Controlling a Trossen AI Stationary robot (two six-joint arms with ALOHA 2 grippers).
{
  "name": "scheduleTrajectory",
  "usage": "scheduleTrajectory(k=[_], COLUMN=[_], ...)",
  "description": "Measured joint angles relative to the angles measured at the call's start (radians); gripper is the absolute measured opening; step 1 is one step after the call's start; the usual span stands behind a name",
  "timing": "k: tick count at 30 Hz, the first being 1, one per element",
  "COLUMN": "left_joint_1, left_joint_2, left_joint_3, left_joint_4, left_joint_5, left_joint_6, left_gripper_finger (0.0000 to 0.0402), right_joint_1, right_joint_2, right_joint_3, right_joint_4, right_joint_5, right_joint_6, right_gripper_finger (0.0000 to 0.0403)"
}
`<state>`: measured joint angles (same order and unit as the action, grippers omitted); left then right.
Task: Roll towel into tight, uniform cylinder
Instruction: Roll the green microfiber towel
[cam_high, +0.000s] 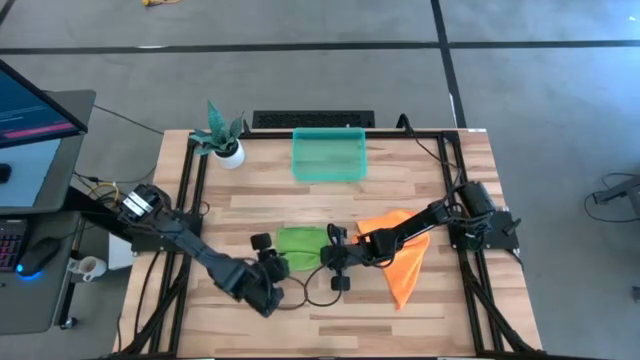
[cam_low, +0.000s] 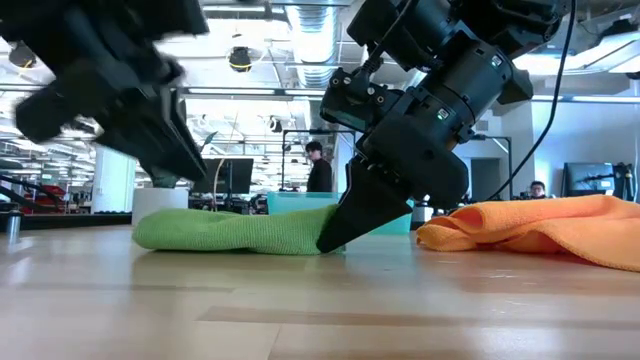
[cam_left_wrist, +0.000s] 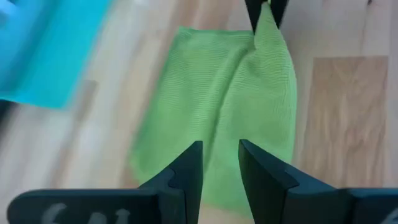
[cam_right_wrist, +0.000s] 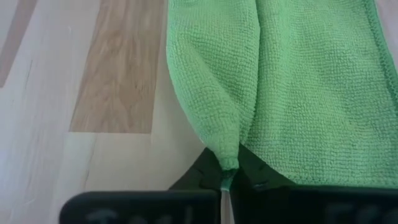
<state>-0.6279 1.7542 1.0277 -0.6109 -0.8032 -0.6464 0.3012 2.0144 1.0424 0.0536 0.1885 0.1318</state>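
Right pincer (cam_right_wrist: 227, 175) on unlabelled green towel (cam_right_wrist: 298, 81)

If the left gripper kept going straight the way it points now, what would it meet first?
Most likely the green microfibre towel: the left gripper has its fingers open, aimed over the cloth lying on the wooden table. Beyond it is the right gripper, pinching the towel's far edge. Depth is unclear.

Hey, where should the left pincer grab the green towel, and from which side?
Probably the green towel edge nearest the left pincer, approached from above: it lies flat on the table, and the right pincer already pinches the opposite corner.
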Motion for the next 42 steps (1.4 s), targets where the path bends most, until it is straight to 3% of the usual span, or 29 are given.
scheduleTrajectory(k=[5,11,15,26,35,42], left_joint_1=[-0.069,-0.084,-0.083,-0.044,0.026,0.039], left_joint_2=[-0.001,-0.001,-0.001,-0.001,-0.002,-0.007], left_joint_3=[0.051,0.054,0.051,-0.065,-0.169,-0.212], left_joint_4=[-0.114,-0.116,-0.107,0.067,0.22,0.287], left_joint_5=[-0.042,0.06,0.11,0.085,0.193,0.193], left_joint_6=[0.016,0.016,0.016,0.056,0.101,0.101], left_gripper_finger=[0.0096,0.0106,0.0138,0.0239,0.0242,0.0228], right_joint_1=[-0.003,-0.003,-0.003,-0.003,-0.003,-0.003], right_joint_2=[0.0,0.0,0.0,0.0,0.0,0.0], right_joint_3=[0.0,-0.001,-0.001,-0.002,-0.002,-0.002], right_joint_4=[0.0,0.0,0.0,0.001,0.002,0.002], right_joint_5=[-0.003,-0.004,-0.004,-0.004,-0.004,-0.004], right_joint_6=[0.0,0.0,0.001,0.001,0.001,0.001], right_gripper_finger=[0.0031,0.0026,0.0029,0.0028,0.0028,0.003])
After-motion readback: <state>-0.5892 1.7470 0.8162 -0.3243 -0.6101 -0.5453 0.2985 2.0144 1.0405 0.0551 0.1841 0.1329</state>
